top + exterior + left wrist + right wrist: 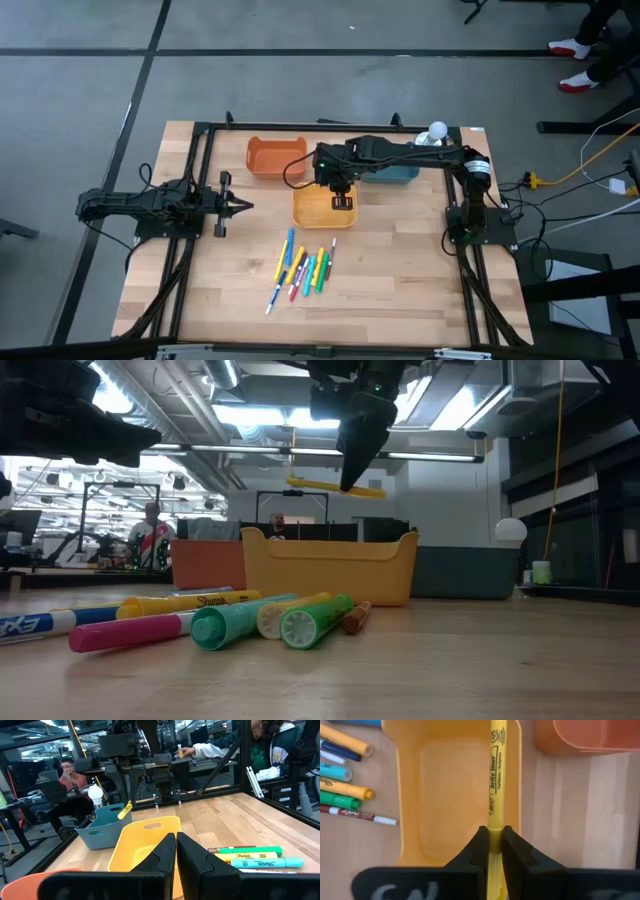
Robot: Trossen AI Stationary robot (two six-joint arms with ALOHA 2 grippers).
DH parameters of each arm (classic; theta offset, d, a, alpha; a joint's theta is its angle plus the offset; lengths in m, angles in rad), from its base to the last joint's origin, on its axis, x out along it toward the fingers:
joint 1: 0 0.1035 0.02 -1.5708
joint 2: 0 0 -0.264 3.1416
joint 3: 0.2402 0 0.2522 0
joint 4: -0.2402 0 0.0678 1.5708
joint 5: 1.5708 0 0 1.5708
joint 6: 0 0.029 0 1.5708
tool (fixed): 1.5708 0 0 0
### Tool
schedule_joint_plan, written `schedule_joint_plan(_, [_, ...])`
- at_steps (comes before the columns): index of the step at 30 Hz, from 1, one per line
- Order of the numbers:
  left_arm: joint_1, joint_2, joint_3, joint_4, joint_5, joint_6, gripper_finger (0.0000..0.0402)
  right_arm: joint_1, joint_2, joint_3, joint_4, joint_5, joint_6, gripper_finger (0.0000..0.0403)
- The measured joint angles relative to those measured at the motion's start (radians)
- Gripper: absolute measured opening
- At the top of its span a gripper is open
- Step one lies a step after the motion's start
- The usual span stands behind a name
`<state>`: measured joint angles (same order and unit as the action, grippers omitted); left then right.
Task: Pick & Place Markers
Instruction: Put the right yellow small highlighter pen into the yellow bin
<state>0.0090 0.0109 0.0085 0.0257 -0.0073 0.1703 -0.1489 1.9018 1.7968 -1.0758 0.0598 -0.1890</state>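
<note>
Right gripper (492, 845) hangs directly above the yellow bin (410, 795), fingers clenched on a yellow highlighter (494, 780) near one end. The highlighter's long axis runs level, along the bin's length and inside its outline, somewhat off-centre toward one long wall; judged from the low view, it sits well clear of the rim, so a straight release should land it in the bin. Nearest the viewer's side of the yellow bin, the remaining markers (300, 268) lie loosely fanned on the table (400, 280), close together, apart from the bin. Left gripper (243, 207) waits beside the yellow bin, fingers shut on nothing, farther from the markers than the right arm's reach suggests. Beyond the yellow bin stand the orange bin (268, 155) and the teal bin (100, 827), neither obstructing the drop.
</note>
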Motion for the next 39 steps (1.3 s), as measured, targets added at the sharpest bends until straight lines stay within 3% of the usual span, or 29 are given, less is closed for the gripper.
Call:
schedule_joint_plan(19, [0.000, 0.000, 0.000, 0.000, 0.000, 0.000, 0.0008, 0.022, 0.002, -0.217, 0.158, -0.011, 0.037, 0.0030])
schedule_joint_plan(39, [0.000, 0.000, 0.000, 0.000, 0.000, 0.000, 0.0012, 0.032, 0.089, -0.232, 0.263, -0.030, 0.050, 0.0030])
